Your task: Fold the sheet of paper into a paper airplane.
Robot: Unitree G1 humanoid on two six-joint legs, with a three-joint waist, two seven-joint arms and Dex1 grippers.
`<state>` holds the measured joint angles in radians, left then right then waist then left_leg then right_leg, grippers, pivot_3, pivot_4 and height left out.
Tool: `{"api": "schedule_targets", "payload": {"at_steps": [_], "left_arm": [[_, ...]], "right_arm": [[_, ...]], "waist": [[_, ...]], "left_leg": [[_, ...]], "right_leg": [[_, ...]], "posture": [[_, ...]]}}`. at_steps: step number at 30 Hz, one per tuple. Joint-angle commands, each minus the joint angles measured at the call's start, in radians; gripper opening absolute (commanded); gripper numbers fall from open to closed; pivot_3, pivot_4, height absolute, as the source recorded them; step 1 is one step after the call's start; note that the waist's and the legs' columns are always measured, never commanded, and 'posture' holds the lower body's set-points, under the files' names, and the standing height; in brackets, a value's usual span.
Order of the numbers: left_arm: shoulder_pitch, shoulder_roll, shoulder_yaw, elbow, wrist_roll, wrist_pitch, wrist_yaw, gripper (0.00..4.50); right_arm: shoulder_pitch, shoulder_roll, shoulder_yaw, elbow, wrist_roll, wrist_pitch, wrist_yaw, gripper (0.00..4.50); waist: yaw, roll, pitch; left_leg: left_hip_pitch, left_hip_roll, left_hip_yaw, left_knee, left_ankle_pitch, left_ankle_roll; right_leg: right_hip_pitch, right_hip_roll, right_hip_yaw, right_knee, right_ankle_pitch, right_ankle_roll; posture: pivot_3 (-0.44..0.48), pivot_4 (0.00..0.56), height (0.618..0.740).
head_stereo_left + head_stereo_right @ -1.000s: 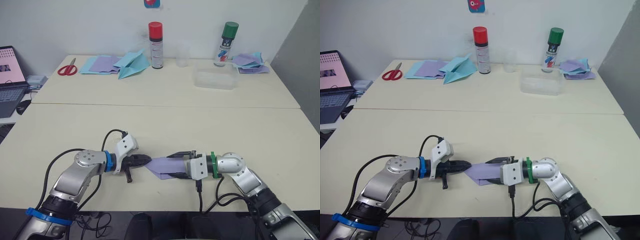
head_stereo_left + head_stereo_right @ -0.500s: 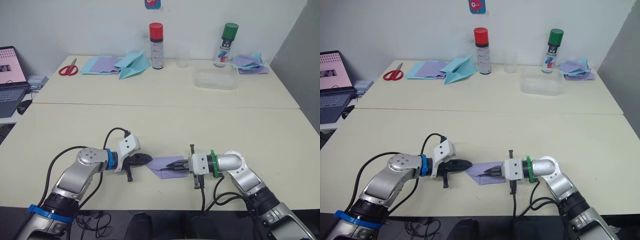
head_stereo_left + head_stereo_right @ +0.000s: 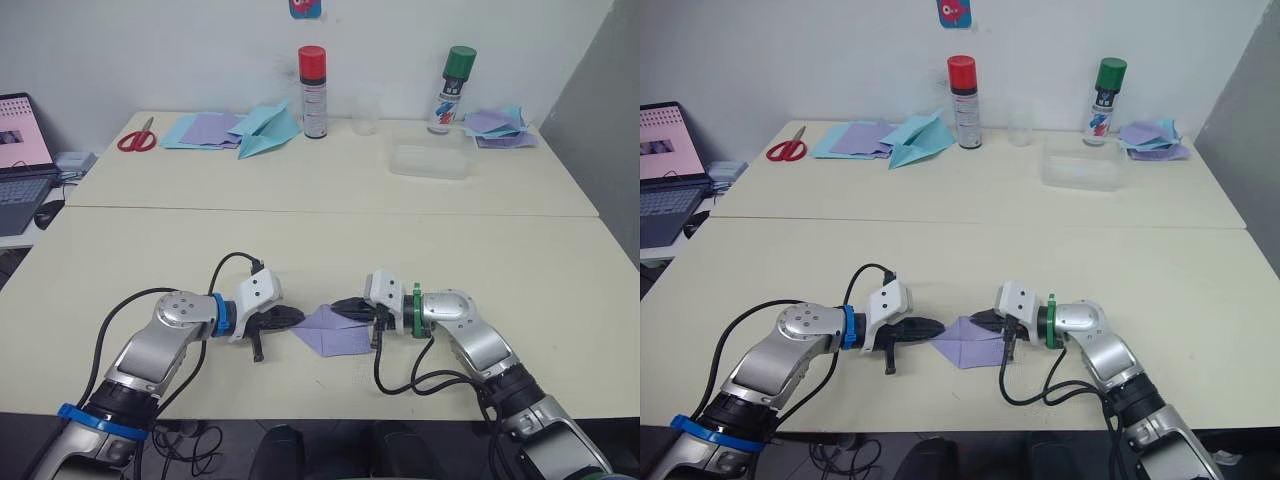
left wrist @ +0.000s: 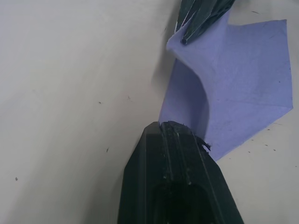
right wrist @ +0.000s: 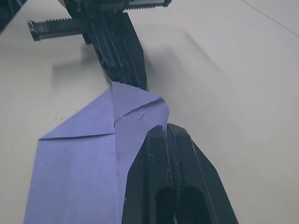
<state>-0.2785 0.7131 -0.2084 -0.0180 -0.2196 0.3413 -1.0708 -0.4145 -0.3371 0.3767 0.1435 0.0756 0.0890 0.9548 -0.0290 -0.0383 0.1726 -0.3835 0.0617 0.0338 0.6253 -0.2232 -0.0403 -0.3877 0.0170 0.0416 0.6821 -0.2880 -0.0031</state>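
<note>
Cream bench (image 3: 330, 240) underneath, white wall behind. Left pincer (image 3: 292, 318) with fingers together, nipped on the pointed near-left tip of the sheet of paper (image 3: 335, 330); in the left wrist view, fingertips (image 4: 170, 133) pressed tight on that corner. Right pincer (image 3: 345, 306) facing it from the opposite side, fingers likewise together, clamped on the paper's far edge, lifting that edge into a curl; seen closed on the fold in the right wrist view (image 5: 166, 135). Between the two pincers, lavender paper lying creased on the bench, one folded flap visible, not yet a dart. Well beyond both pincers, at the far edge: red scissors (image 3: 133, 138), a pile of purple and blue sheets (image 3: 200, 128), a light-blue paper airplane (image 3: 265, 130), a red-capped spray can (image 3: 312, 90), a green-capped spray can (image 3: 455, 88), a clear plastic box (image 3: 430, 158), a second paper pile (image 3: 500, 126). Off to the left pincer's side, a laptop (image 3: 22, 160). Risks, judged: pulling apart with both ends pinched likely to tear thin paper; uneven tension likely to skew the crease; slipping of either corner likely to let the fold spring open. Can labels too small to read; no other legible writing.
</note>
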Motion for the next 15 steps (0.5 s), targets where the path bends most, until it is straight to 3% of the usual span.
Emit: {"api": "schedule_targets", "payload": {"at_steps": [1,10,15], "left_arm": [[0.025,0.023,-0.019,0.036,0.048,0.020,0.006,0.00],[0.019,0.038,0.040,0.001,0.018,0.039,0.031,0.00],[-0.025,0.023,0.091,-0.104,-0.047,0.116,0.042,0.00]], "right_arm": [[-0.010,0.002,0.005,0.007,-0.023,0.024,-0.013,0.04],[-0.006,0.001,0.020,0.027,-0.063,0.015,-0.025,0.04],[-0.005,0.004,0.020,0.026,-0.067,0.021,-0.026,0.04]], "waist": [[0.000,0.000,0.000],[-0.002,0.000,0.000],[-0.003,0.000,0.000]], "left_leg": [[0.000,0.000,0.000,0.000,0.000,0.000],[0.000,0.000,0.000,0.000,0.000,0.000],[-0.001,0.000,-0.001,0.000,0.000,0.000]], "right_leg": [[0.000,0.000,0.000,0.000,0.000,0.000],[0.000,0.000,0.000,0.000,0.000,0.000],[-0.001,0.000,-0.001,0.000,0.000,0.000]], "posture": [[0.000,0.150,0.740],[0.000,0.150,0.740],[0.000,0.150,0.740]]}}
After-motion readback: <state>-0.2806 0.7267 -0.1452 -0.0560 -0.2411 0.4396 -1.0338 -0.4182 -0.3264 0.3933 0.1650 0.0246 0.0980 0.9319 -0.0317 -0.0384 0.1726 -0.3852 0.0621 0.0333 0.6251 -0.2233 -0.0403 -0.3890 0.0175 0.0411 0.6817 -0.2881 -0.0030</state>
